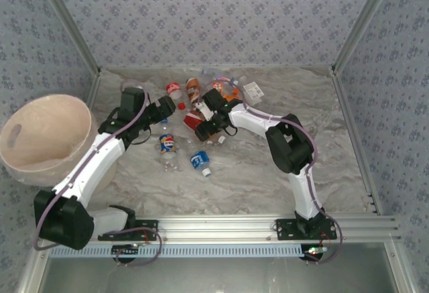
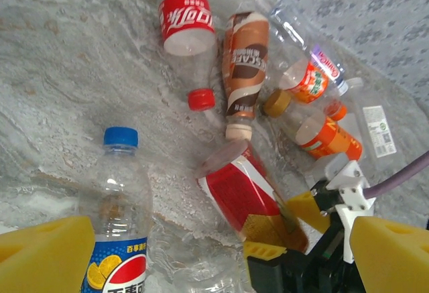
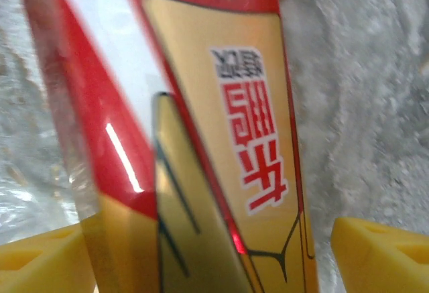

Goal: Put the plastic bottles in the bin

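Right gripper [image 3: 213,256], jaws apart, straddles red-gold bottle [image 3: 221,105]; left gripper [image 2: 218,253] spread, empty. Off-centre pinch may eject it toward twelve o'clock.

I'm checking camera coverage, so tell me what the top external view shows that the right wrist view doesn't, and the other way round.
Top external adds the bin at the left and the other plastic bottles lying loose on the table. Right wrist adds the close-up: red characters on the gold panel of the red-and-gold bottle, and a slim gap between it and the right-hand pad. Both show that bottle between the right gripper's open jaws.
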`<state>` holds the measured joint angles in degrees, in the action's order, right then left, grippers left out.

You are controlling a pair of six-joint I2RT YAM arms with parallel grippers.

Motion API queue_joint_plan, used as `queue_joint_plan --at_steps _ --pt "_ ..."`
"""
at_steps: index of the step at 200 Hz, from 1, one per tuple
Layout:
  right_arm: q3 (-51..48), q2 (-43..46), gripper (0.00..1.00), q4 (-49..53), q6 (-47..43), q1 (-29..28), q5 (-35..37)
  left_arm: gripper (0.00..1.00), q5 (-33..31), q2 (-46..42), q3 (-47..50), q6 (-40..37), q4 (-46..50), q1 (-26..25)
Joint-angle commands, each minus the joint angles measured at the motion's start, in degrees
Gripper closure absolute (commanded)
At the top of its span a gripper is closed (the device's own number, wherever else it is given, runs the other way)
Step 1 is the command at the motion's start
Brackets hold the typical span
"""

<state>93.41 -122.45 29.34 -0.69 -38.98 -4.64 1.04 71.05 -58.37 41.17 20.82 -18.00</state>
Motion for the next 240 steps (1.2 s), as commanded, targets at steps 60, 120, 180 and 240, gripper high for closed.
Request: queue_joint_plan --at_steps 60,120,180,240 --pt "-5.1 -0.1 0.22 -7.9 4.2 1.4 -0.3 0.02 3.8 3.8 -2.6 0.5 -1.5 0.3" --pt "-16.3 11.8 0.32 -20.4 4.9 1.2 -0.8 0.02 17.8 5.6 1.4 2.1 -15.3 0.5" --pt "-33.8 23.7 0.37 -51.7 19.2 0.6 -5.8 0.02 23.8 4.4 7.4 4.2 -30.6 0.2" --pt "-37.5 25.3 0.37 -65.2 29.6 0.4 -18.7 0.02 27.1 2.8 9.1 -7.6 -40.0 -5.3"
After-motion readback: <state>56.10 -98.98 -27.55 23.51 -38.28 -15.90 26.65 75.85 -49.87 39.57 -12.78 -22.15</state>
